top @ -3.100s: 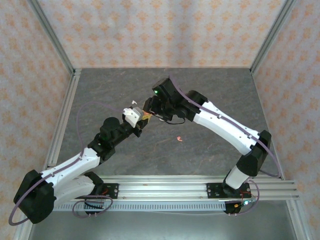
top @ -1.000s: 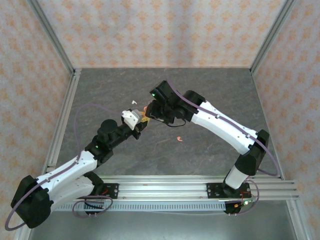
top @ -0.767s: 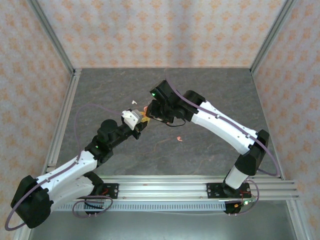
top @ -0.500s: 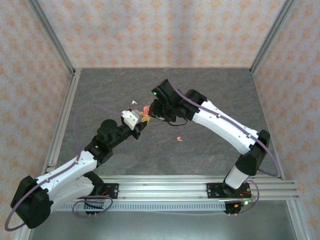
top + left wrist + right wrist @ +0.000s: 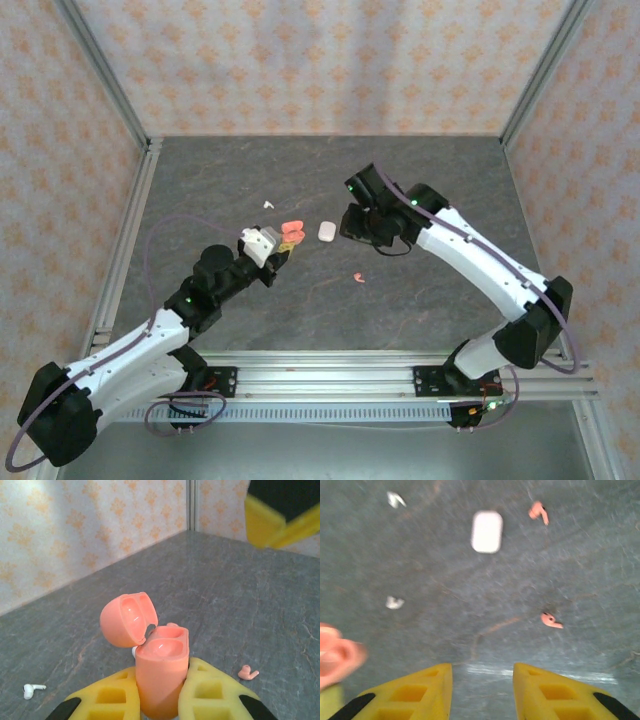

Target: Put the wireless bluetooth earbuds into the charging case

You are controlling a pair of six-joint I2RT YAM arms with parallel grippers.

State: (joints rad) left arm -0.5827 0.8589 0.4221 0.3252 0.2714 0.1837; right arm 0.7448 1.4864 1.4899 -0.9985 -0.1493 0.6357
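Observation:
A coral-pink charging case (image 5: 161, 647) stands upright with its lid (image 5: 129, 619) flipped open, and my left gripper (image 5: 162, 680) is shut on its body. Both of its sockets look empty. In the top view that case (image 5: 291, 235) sits at the left gripper (image 5: 277, 251). A closed white case (image 5: 486, 531) lies on the table, also seen from above (image 5: 326, 231). Two pink earbuds (image 5: 551, 620) (image 5: 538, 511) and two white earbuds (image 5: 395, 602) (image 5: 395, 500) lie loose. My right gripper (image 5: 482, 672) hovers open over bare table, to the right of the white case (image 5: 351, 222).
The grey stone-patterned table (image 5: 430, 190) is fenced by aluminium rails and patterned walls. One pink earbud (image 5: 358, 278) lies between the two arms, and a white earbud (image 5: 267, 203) lies behind the left gripper. The right wrist view is motion-blurred.
The right gripper has pulled back to the right, away from the pink case, uncovering the white case on the table. The left gripper still holds the pink case, its lid now open.

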